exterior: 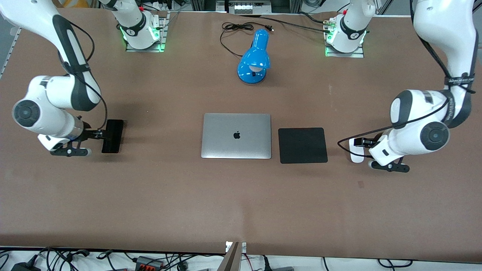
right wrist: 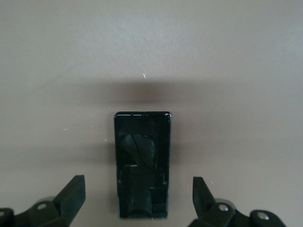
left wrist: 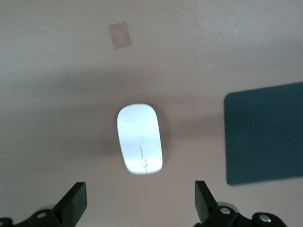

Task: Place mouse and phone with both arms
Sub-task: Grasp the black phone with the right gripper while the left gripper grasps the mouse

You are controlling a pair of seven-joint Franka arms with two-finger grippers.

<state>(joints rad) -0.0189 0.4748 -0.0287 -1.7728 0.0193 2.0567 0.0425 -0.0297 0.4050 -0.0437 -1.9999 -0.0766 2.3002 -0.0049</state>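
The black phone (exterior: 112, 136) lies flat toward the right arm's end of the table. My right gripper (exterior: 98, 134) hangs low over it, open. In the right wrist view the phone (right wrist: 142, 142) runs lengthwise between the two spread fingers, and the right gripper (right wrist: 138, 182) has nothing in its grasp. The white mouse (exterior: 355, 151) sits toward the left arm's end, beside the black pad. My left gripper (exterior: 362, 142) hovers over it, open. The left wrist view has the mouse (left wrist: 140, 139) just ahead of the left gripper (left wrist: 139, 189), apart from both fingers.
A closed silver laptop (exterior: 236, 136) lies mid-table with a square black pad (exterior: 302, 145) beside it, toward the mouse. A blue desk lamp (exterior: 254, 57) and its black cord lie farther from the front camera. A small tape patch (left wrist: 119, 35) marks the table near the mouse.
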